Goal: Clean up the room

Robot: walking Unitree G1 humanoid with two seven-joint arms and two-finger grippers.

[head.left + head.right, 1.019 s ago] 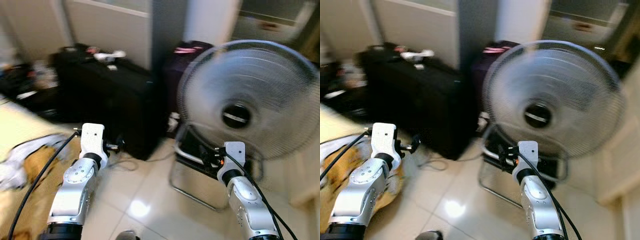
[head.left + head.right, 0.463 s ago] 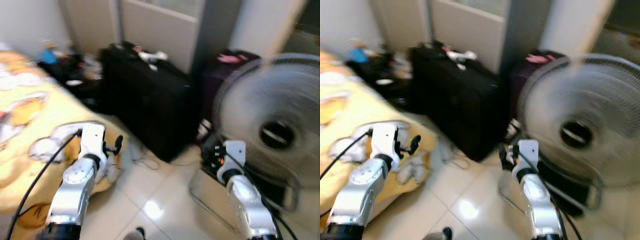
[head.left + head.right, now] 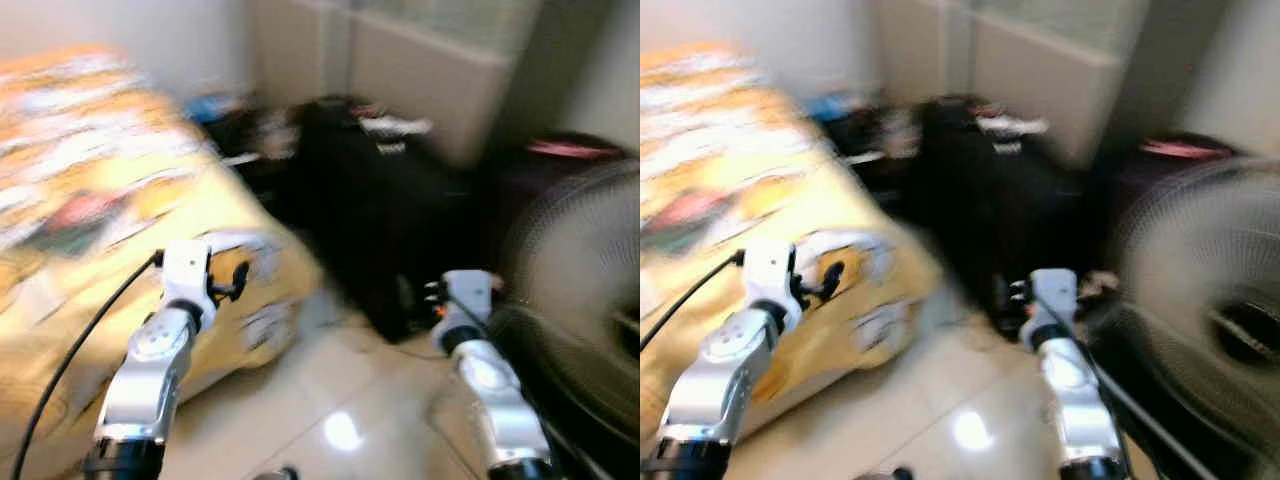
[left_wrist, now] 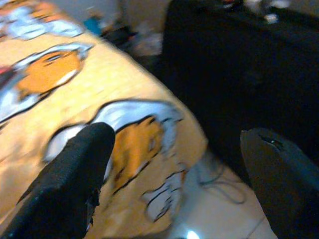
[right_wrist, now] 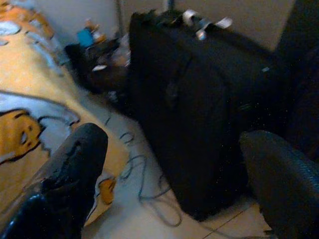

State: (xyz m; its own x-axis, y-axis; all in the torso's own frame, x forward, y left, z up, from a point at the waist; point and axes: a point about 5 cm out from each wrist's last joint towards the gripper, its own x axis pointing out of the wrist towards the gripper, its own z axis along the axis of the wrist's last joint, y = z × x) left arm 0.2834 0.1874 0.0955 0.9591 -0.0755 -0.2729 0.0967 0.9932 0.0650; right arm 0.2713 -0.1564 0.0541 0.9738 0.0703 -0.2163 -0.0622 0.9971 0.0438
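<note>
1. Beside the yellow cartoon-print bed, the left gripper hangs with fingers spread, empty.
2. Toward the black suitcase, the right gripper gapes, empty.
3. No writing is legible; cables on the floor appear in the right wrist view.

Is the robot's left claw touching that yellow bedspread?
Apart. In the left wrist view the open left gripper hangs in the air, the yellow bedspread lying beyond its fingers.

Both pincers raised, empty, agape
</note>
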